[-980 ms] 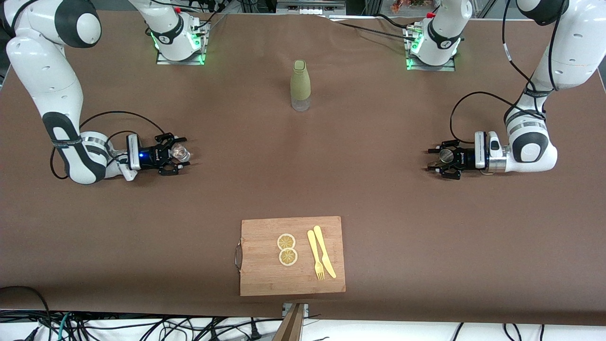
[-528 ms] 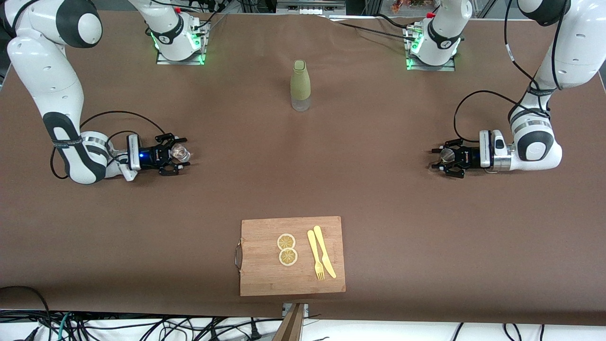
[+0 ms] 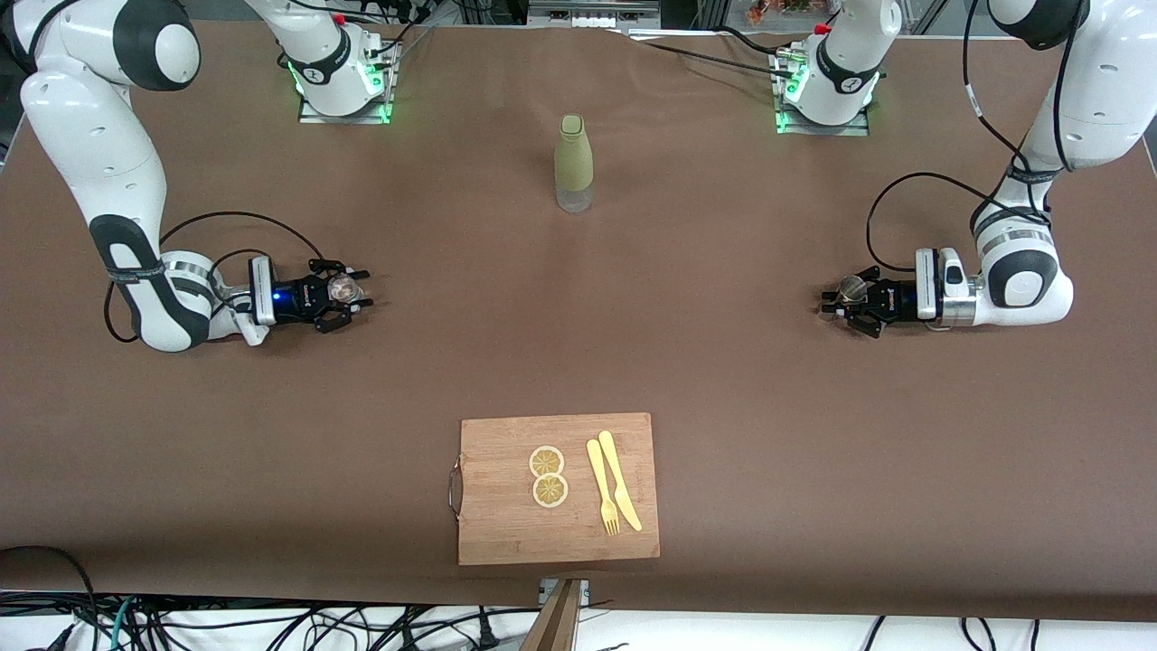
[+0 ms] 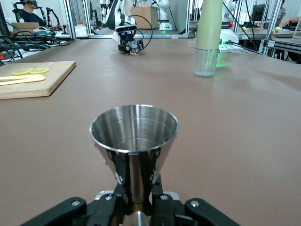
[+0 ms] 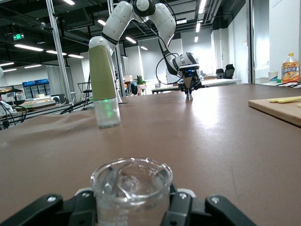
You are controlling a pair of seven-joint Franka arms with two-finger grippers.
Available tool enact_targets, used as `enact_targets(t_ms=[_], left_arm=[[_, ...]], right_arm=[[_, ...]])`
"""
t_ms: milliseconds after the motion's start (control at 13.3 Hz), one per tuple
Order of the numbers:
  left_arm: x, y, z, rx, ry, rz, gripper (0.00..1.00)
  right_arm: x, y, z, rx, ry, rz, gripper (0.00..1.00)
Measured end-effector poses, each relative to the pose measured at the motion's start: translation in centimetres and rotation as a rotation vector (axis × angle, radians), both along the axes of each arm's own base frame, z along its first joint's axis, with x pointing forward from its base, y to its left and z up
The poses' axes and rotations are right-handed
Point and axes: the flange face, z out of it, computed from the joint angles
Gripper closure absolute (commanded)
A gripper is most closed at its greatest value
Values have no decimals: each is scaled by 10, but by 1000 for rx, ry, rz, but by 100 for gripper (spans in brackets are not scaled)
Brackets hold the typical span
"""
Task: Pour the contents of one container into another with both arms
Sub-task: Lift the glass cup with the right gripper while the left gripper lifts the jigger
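Observation:
A steel jigger [image 3: 851, 288] stands on the table toward the left arm's end. My left gripper [image 3: 848, 297] lies low around it, shut on its narrow waist. In the left wrist view the jigger's bowl [image 4: 134, 128] rises just above the gripper [image 4: 135, 175]. Toward the right arm's end my right gripper [image 3: 342, 291] is closing on a small clear glass [image 3: 343, 288]. The glass [image 5: 131, 186] stands in the gap of that gripper [image 5: 132, 203] in the right wrist view. Whether either vessel holds liquid cannot be told.
An olive-sleeved bottle [image 3: 573, 163] with a clear base stands mid-table toward the arms' bases. A wooden cutting board [image 3: 488, 533] lies nearer the front camera, with two lemon slices [image 3: 548, 476], a yellow fork [image 3: 603, 499] and a yellow knife [image 3: 620, 483] on it.
Both grippers' fingers have drawn in from wide open, the left onto the jigger and the right toward the glass. The left gripper shifted a little toward its arm's end.

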Motion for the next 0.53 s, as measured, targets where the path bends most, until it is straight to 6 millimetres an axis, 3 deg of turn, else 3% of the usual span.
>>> enact_targets(t_ms=[528], left_arm=[[-1,3,1,-5,1,1,100]], right_arm=[[0,0,0,0,0,0,68]])
